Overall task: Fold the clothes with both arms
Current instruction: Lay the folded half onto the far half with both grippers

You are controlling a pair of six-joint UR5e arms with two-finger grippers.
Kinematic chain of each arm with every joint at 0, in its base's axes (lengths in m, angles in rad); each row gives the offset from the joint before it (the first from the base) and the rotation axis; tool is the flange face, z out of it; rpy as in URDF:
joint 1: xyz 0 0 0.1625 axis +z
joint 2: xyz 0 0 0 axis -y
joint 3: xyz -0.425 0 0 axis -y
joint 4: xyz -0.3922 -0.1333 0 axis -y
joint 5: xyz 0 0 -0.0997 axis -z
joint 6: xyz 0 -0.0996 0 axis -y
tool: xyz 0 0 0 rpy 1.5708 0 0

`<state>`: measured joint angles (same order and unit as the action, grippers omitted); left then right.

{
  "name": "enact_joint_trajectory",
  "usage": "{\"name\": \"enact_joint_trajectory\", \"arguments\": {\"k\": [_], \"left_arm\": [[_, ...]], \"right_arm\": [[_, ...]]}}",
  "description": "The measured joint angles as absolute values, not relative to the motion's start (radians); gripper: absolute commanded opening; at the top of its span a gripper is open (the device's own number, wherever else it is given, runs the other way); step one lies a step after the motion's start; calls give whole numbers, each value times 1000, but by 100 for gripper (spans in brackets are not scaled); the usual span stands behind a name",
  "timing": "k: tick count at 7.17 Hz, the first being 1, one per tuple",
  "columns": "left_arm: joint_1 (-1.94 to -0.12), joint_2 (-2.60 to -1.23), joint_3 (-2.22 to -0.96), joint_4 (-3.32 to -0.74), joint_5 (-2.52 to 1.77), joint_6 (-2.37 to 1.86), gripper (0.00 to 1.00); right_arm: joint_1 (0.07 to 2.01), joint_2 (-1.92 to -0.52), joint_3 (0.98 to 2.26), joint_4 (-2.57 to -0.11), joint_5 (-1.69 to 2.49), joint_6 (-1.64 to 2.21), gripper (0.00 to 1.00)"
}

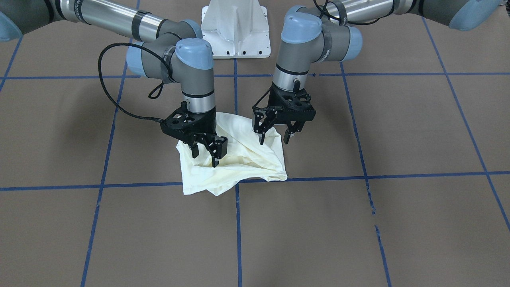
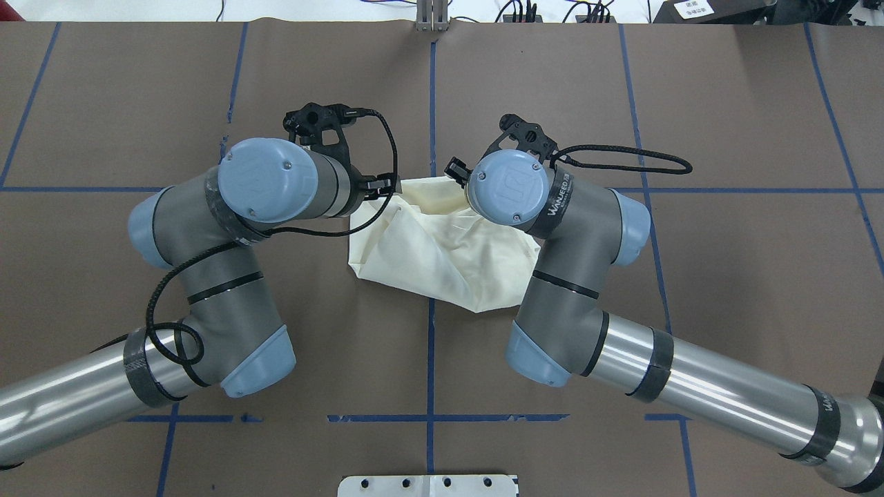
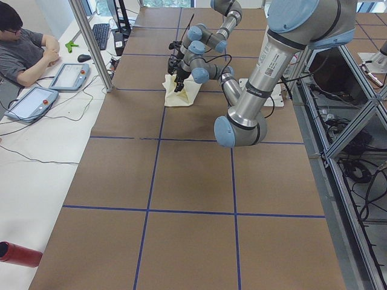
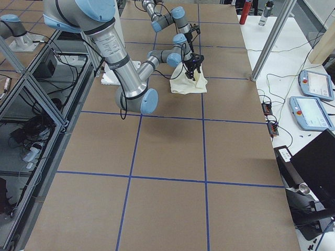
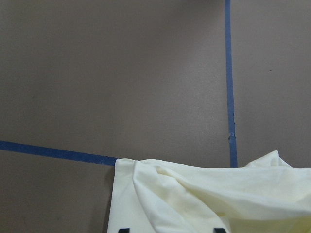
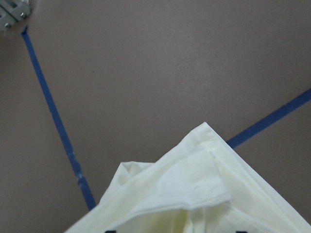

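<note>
The cream-white shirt lies crumpled in a loose bundle at the table's middle, plain side up, with no print showing. It also shows in the overhead view and in both wrist views. My left gripper is open, jaws pointing down, over the bundle's edge on my left, with neither finger touching the cloth. My right gripper is open, its fingers above the cloth at the bundle's other side. In the overhead view both grippers are partly hidden under their wrists.
The brown table carries a grid of blue tape lines. The white pedestal base stands just behind the shirt. An operator sits with tablets beyond the table's far side. A red cylinder lies off the table.
</note>
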<state>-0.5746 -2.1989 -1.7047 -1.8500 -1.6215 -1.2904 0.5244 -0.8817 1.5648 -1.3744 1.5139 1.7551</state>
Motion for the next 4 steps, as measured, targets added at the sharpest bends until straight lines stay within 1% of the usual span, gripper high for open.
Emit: {"name": "enact_joint_trajectory", "arguments": {"k": [2,4], "left_arm": [[-597,-2180,-1735,-1851,-1665,-1247,100],[-599,-2176,-1741,-1852,-1671,-1243,100]], "right_arm": [[458,-929,1611,-1369,1509,1629,100],[399,-941,1602,-1372,1462,1531,100]]}}
